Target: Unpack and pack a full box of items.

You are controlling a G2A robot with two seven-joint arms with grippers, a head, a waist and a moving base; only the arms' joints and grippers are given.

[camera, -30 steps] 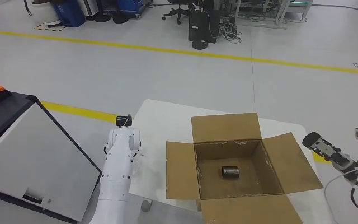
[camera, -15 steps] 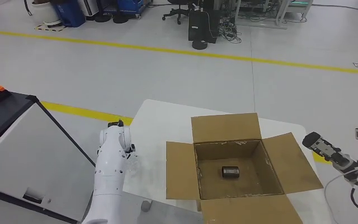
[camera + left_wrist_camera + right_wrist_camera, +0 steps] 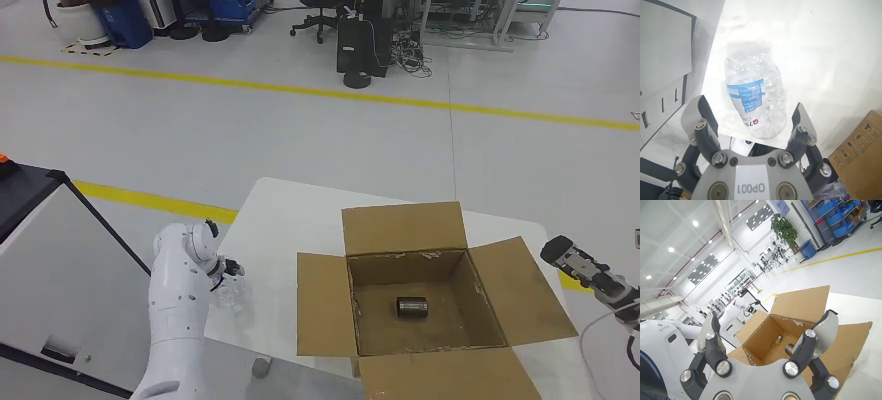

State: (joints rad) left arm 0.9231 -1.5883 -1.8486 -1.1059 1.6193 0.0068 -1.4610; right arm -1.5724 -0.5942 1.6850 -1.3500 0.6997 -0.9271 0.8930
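Pale workshop floor [image 3: 250,130] crossed by yellow lines [image 3: 330,93] takes up the upper half of the top view, and a white tabletop [image 3: 290,215] sits in the lower middle. At the far left of that view stands a grey cabinet [image 3: 60,270], just beside the tabletop's edge. An open cardboard box [image 3: 405,228] occupies the centre-right of the tabletop, its four flaps folded outward and lying spread. The left tool [image 3: 228,268] hangs over the tabletop's lower left part, well apart from the box; in the left wrist view this tool [image 3: 750,106] is released, with its fingers [image 3: 705,113] spread on either side of an item wrapped in clear bubble wrap and not touching it. The wrapped item lies on its side on the tabletop near the edge, with a blue-and-white label around its middle. The right tool [image 3: 770,314] is released and holds nothing; it sits at the right edge of the top view beyond the box's right flap. A small dark cylinder [image 3: 412,307] lies on its side on the box floor.
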